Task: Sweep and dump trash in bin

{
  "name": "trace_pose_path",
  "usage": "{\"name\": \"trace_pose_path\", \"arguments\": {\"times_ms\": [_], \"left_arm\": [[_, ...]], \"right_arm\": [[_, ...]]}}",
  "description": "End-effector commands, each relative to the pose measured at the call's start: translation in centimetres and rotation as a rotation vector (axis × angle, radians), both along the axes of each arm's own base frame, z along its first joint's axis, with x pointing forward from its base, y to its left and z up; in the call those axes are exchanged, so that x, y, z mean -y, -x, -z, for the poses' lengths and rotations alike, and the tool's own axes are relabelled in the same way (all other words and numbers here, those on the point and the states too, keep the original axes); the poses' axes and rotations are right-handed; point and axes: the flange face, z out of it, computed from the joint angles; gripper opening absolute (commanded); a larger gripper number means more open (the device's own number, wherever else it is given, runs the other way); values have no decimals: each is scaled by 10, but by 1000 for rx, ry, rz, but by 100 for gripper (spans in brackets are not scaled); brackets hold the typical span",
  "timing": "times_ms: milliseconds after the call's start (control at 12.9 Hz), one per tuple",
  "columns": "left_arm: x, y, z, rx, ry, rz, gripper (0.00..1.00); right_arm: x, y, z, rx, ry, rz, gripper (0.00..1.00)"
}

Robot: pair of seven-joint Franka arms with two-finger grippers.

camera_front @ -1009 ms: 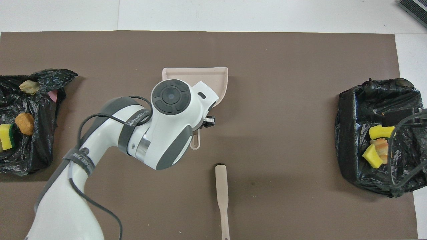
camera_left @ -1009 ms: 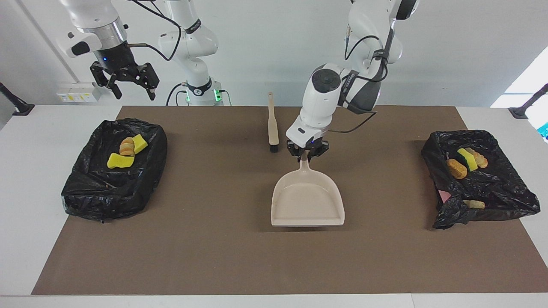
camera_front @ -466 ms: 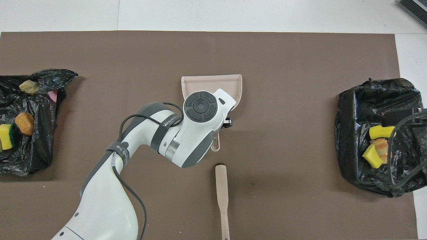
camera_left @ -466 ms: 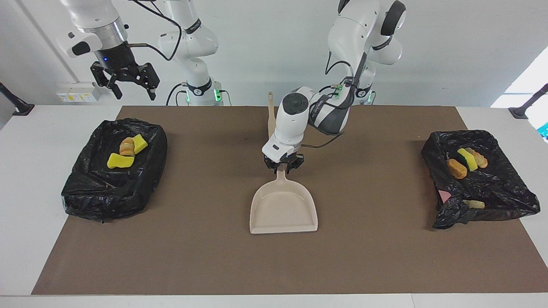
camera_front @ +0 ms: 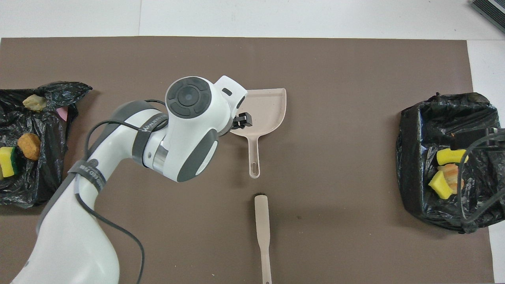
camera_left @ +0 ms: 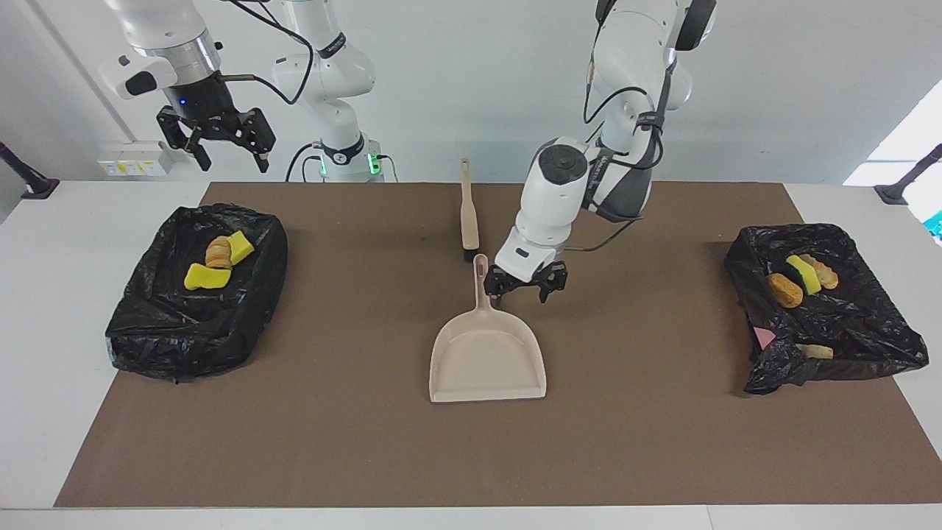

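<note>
trash pieces (camera_left: 210, 276): 7 | bins (camera_left: 147, 324): 2 | dustpan (camera_left: 487, 361): 1 | brush (camera_left: 468, 213): 1

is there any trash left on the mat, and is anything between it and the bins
No piece lies on the brown mat. All the trash that shows is already in the two black-lined bins, so nothing visible stands in the way. The empty dustpan lies flat, with the open left gripper well above the mat beside its handle. The open right gripper waits raised.

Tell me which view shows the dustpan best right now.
The facing view: the dustpan lies flat on the brown mat, pan and handle fully visible, with the open left hand just beside the handle. In the overhead view the left arm covers one corner of the dustpan; its handle shows.
</note>
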Motion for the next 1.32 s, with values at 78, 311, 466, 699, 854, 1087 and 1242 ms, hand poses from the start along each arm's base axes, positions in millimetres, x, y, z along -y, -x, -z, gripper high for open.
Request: {"name": "trace_pose_path", "arguments": {"times_ms": [78, 311, 466, 699, 854, 1087, 1242], "left_arm": [[-77, -16, -46, -4, -24, 49, 100], [-150, -18, -88, -21, -36, 112, 100], [-199, -10, -114, -45, -50, 180, 100], [-243, 10, -141, -89, -64, 223, 100], [-280, 23, -150, -85, -67, 226, 100], [-304, 38, -169, -89, -67, 264, 100], [-310, 45, -183, -111, -71, 255, 100]], "right_arm": [[0, 1, -1, 10, -2, -7, 100], [0, 1, -1, 10, -2, -7, 100], [0, 1, -1, 10, -2, -7, 100], [0, 1, -1, 10, -2, -7, 100], [0, 1, -1, 10, -2, -7, 100], [0, 1, -1, 10, -2, -7, 100], [0, 1, -1, 10, -2, -5, 100]]}}
